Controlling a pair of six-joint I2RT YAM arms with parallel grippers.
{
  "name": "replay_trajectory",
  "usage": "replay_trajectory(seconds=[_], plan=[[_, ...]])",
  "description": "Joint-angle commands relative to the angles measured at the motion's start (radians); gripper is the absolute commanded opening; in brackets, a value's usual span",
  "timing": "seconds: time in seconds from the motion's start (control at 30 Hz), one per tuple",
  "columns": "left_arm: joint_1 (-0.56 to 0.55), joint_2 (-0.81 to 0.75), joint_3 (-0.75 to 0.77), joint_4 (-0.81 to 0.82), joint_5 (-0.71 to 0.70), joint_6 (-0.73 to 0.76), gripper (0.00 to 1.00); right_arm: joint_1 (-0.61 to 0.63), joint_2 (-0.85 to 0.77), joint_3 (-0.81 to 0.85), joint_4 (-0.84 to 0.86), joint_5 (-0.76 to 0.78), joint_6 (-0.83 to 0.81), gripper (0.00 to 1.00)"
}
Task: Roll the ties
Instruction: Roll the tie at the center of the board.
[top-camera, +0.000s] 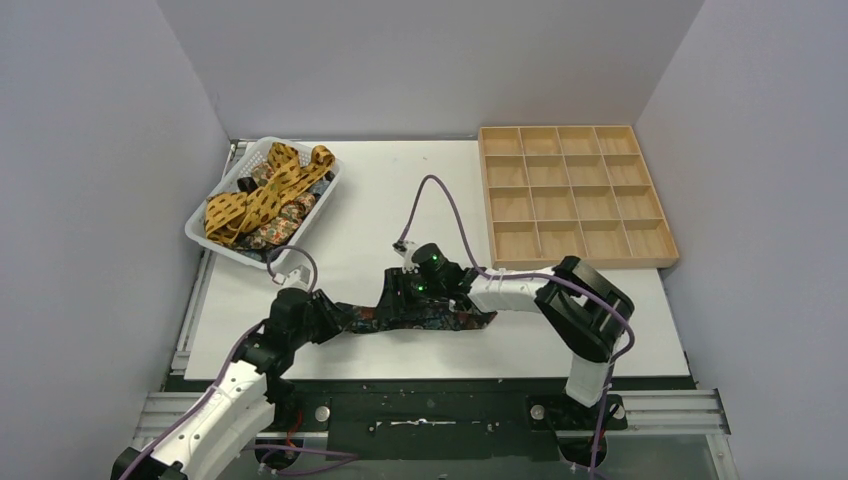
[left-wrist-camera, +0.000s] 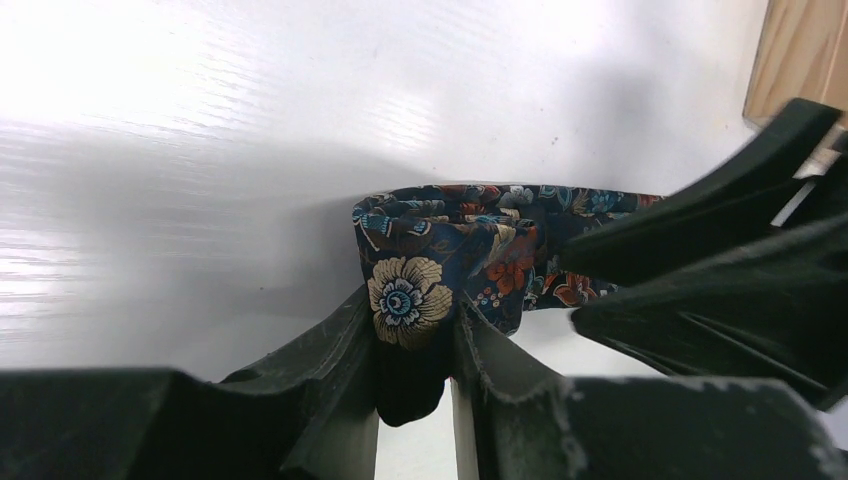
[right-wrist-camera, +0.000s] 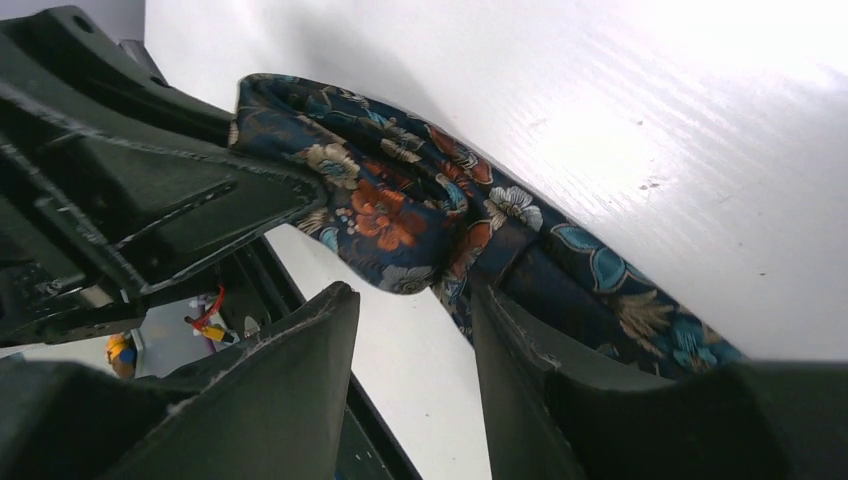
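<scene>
At the far left corner of the table a white basket holds a heap of mustard ties. Darker patterned ties lie under them, mostly covered, so their number cannot be told.

From the top view the left gripper sits near the table's near edge, left of centre. Its fingertips are hidden there by its own black body. The left wrist view shows the grip: the left gripper is clamped narrow on a fold of the dark floral tie, and the pinched end runs down between the jaws into shadow. The bottom of that view is filled by blurred finger bodies.

The dark floral tie stretches along the near part of the table, from the left gripper rightward under the right arm, whose wrist covers its middle.

The right gripper is low over the tie's centre. In the right wrist view the right gripper has its jaws apart, bare table showing between them. The tie crosses just beyond the tips and brushes the right-hand finger, which hides the cloth behind it. The left gripper's black frame blocks that view's upper left.

A purple cable arches over the table centre. A wooden compartment tray lies at the far right corner, well apart from the tie.
</scene>
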Motion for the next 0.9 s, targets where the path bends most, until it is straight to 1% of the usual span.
replay_trajectory(seconds=[0.0,0.2,0.3,0.37,0.5,0.7,0.87], plan=[[-0.012,0.000,0.085,-0.065,-0.106,0.034,0.18,-0.006,-0.119,-0.005,0.012,0.070,-0.080,0.48],[-0.072,0.070,0.183,-0.124,-0.211,0.088,0.18,-0.018,-0.154,-0.023,-0.011,0.137,-0.114,0.49],[-0.144,0.135,0.263,-0.175,-0.314,0.090,0.18,-0.025,-0.164,-0.032,-0.013,0.155,-0.114,0.50],[-0.216,0.176,0.315,-0.216,-0.391,0.085,0.18,-0.028,-0.171,-0.041,-0.014,0.166,-0.111,0.50],[-0.309,0.255,0.382,-0.275,-0.507,0.082,0.18,-0.033,-0.199,-0.070,0.000,0.199,-0.097,0.50],[-0.401,0.377,0.464,-0.358,-0.655,0.063,0.18,-0.044,-0.238,-0.106,0.008,0.244,-0.082,0.50],[-0.444,0.446,0.527,-0.416,-0.749,0.059,0.18,-0.052,-0.252,-0.124,0.018,0.249,-0.075,0.50]])
